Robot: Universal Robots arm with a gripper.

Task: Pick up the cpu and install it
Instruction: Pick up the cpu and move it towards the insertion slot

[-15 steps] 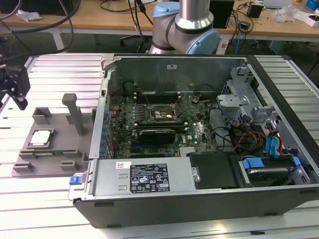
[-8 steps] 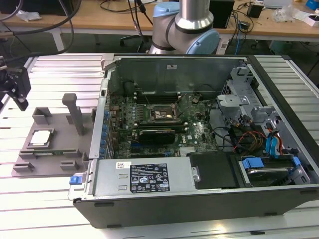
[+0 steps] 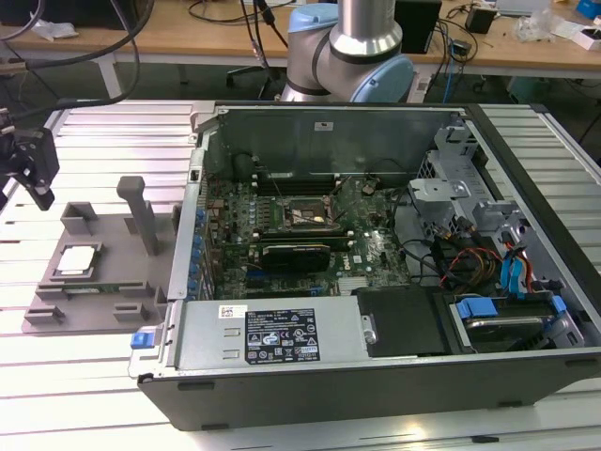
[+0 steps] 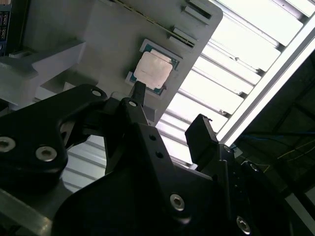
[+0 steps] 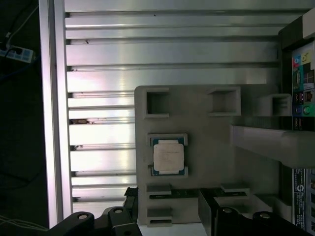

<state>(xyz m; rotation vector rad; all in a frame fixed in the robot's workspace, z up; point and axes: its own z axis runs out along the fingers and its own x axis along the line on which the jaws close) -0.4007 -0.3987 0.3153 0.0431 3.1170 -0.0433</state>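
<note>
Presently: cpu (image 5: 168, 156), metal plate up, seated in its recess on the grey plastic tray (image 3: 108, 246), which I judge keeps it square for grasping. My gripper (image 4: 170, 110) hangs above it, jaws apart and empty. Open computer case (image 3: 376, 282) stands beside the tray on the worktop (image 3: 84, 376).

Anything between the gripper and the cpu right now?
Nothing visible. The cpu lies uncovered on the grey tray, and the open gripper hangs off it with bare space between. The tray's upright post stands aside, toward the computer case.
</note>
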